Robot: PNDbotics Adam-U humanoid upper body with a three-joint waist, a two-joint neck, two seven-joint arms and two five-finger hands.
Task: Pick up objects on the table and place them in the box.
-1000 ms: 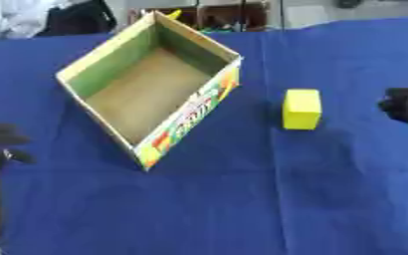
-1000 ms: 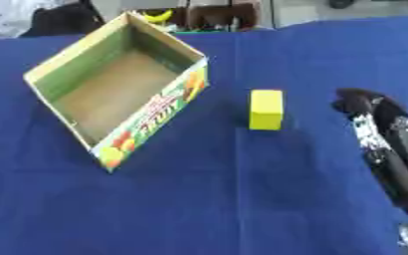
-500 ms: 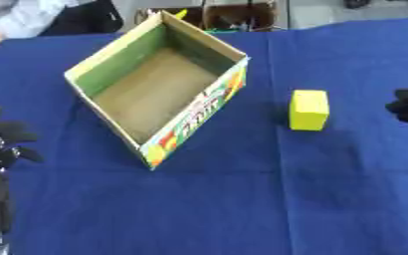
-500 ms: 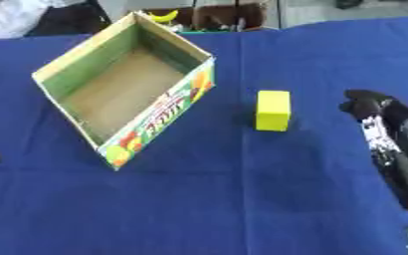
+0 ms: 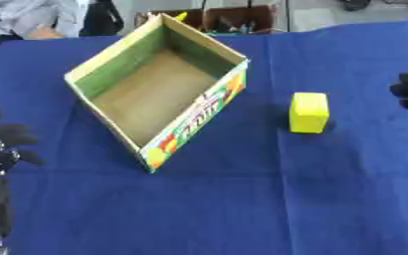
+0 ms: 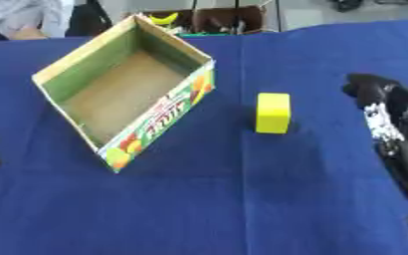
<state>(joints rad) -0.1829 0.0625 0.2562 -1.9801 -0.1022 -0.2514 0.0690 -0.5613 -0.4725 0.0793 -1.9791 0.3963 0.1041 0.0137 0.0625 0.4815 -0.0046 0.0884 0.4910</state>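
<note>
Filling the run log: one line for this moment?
yellow block: on cloth, untouched | cardboard box: empty | right hand: beside block

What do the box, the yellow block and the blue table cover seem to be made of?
The box looks like printed cardboard: green inside with a brown floor, thin walls, matte. The yellow block has an even, smooth colour and sharp edges; perhaps plastic, foam or painted wood, I cannot tell which. The blue table cover looks like matte cloth, with soft creases.

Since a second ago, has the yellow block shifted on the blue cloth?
No. The yellow block keeps its spot right of the open cardboard box; only the camera shifted.
</note>
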